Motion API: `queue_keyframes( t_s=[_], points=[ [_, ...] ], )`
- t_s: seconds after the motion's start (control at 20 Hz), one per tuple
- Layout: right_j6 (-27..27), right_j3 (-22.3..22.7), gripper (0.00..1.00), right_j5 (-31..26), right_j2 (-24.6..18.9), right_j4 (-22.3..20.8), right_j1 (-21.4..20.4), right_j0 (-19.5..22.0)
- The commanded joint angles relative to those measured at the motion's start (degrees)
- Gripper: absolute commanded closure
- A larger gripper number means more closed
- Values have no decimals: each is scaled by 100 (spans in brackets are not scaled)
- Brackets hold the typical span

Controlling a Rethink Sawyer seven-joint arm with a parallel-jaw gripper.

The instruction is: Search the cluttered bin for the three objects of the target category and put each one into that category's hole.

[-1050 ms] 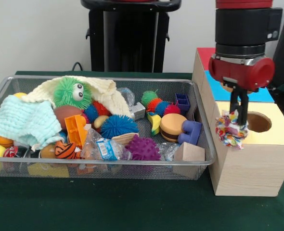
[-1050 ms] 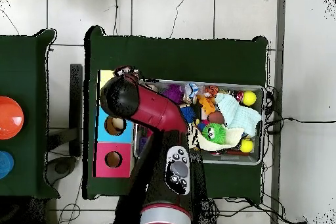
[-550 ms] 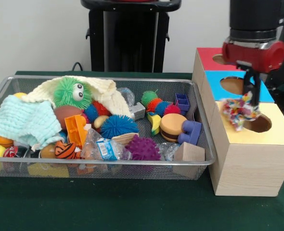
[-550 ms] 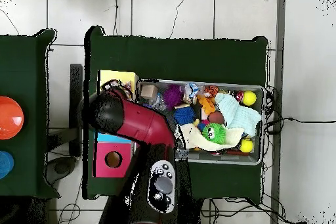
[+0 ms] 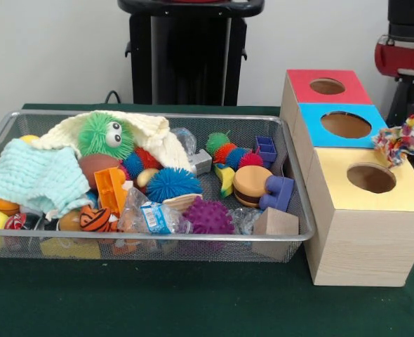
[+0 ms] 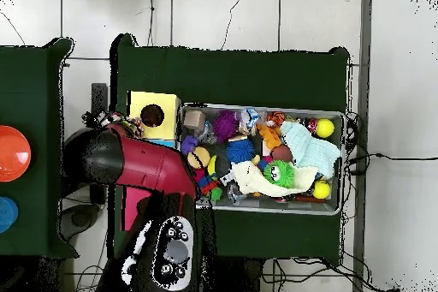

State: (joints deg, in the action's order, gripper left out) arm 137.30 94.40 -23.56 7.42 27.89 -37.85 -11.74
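Sitting at the table's left, the mesh bin (image 5: 291,210) is crowded with toys; right of it the box's yellow hole (image 5: 371,177) shows nothing inside; past the box's right edge the gripper (image 5: 408,116) grips a colourful rope toy (image 5: 401,143), not yet dropped

Bin (image 5: 291,182) of silvery wire mesh; pale matt wood on box (image 5: 361,246), tops painted flat; knitted cloth (image 5: 35,175), soft and nubbly; spiky rubber balls (image 5: 208,216); crinkled glossy plastic wrap (image 5: 151,216); matt green table felt (image 5: 158,302); braided rope toy (image 5: 400,140)
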Motion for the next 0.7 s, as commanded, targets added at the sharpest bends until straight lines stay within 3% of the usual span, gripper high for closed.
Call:
queue_keyframes(
  t_s=[0.05,0.25,0.4,0.7],
  points=[
    [801,226,100,-113,-490,241,275,481],
    [102,612,100,554,-1140,-15,359,1168],
    [-118,780,100,953,-1509,-333,445,1566],
    [-127,502,100,1271,-1286,-1013,670,1571]
  ],
)
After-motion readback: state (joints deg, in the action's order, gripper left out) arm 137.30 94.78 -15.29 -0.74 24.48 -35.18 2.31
